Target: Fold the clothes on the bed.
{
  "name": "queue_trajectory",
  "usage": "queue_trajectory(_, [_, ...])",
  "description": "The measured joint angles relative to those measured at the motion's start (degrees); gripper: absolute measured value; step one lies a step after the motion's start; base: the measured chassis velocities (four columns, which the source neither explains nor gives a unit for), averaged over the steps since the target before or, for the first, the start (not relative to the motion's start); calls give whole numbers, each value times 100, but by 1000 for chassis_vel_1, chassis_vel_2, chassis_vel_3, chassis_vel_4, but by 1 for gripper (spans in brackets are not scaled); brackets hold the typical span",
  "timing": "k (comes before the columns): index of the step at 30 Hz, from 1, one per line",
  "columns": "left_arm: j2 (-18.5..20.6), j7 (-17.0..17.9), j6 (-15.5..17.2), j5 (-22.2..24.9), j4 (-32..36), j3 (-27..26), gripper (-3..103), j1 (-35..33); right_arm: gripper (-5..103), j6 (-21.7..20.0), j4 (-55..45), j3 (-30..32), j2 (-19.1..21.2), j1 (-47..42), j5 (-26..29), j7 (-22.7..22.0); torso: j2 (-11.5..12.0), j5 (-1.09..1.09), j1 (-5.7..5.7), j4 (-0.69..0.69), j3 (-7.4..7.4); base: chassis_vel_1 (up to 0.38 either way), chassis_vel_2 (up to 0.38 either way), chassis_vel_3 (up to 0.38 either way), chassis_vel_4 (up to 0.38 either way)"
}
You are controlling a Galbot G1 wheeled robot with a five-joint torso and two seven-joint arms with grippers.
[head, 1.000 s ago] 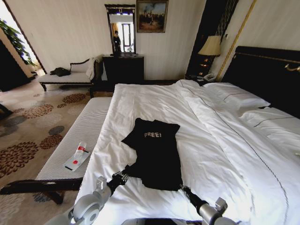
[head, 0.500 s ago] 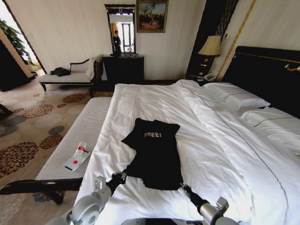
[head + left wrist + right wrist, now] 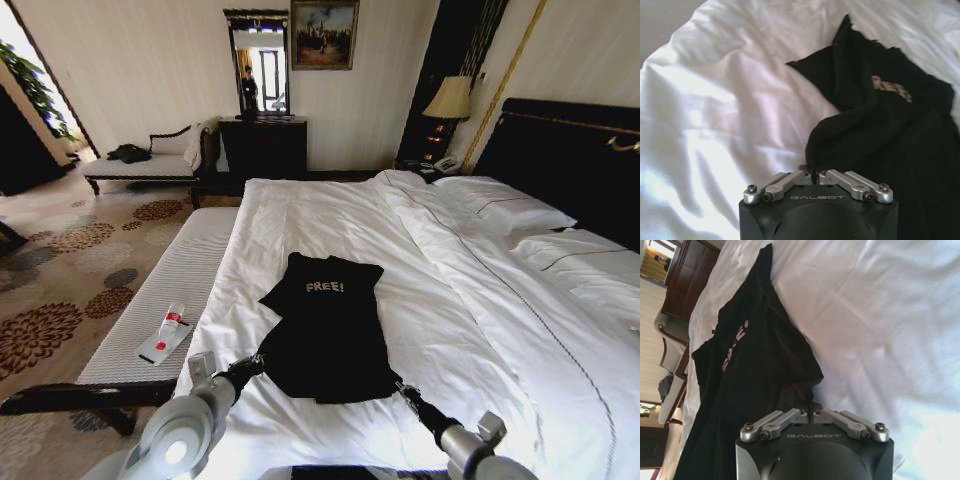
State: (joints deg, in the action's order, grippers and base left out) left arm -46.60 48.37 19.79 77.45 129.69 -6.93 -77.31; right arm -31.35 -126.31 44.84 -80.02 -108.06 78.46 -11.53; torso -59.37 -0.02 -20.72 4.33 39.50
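Both pincers [image 3: 812, 172] [image 3: 811, 412] clamped on clothes [image 3: 330, 325]

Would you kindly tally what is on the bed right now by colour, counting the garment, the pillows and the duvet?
Black: 1, the short-sleeved top, with the left gripper and right gripper each shut on a near corner.
White: 3, two pillows and the duvet.
Total: 4 on the bed.

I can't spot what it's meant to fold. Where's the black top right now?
In the head view, the black top lies on the white duvet near the bed's foot, its near corners pinched by the left tool and right tool.
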Motion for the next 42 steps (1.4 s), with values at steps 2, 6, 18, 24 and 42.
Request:
queue_trajectory(2, [-441,21,-58,-190,-652,183,1,394,0,0,14,-45,-26,0,-51,0,0,-2,0,1,0,0,0,0,0])
queue_trajectory(6, [-883,-19,-114,-408,-1185,388,1,775,0,2,25,-73,-41,-13,-91,10,0,-1,0,2,0,0,0,0,0])
queue_trajectory(18, [-1304,-568,-215,-1297,-1596,775,1,921,0,22,63,-90,-45,20,-104,18,1,0,0,-1,0,0,0,0,0])
queue_trajectory(24, [-1170,-787,-127,-1472,-1364,811,1,891,0,30,83,-139,-51,17,-150,27,0,-1,0,1,0,0,0,0,0])
queue_trajectory(42, [-50,-2185,-155,-2527,-298,-96,59,-717,0,91,107,-389,-134,-3,-403,116,0,-1,0,2,-1,0,0,0,0])
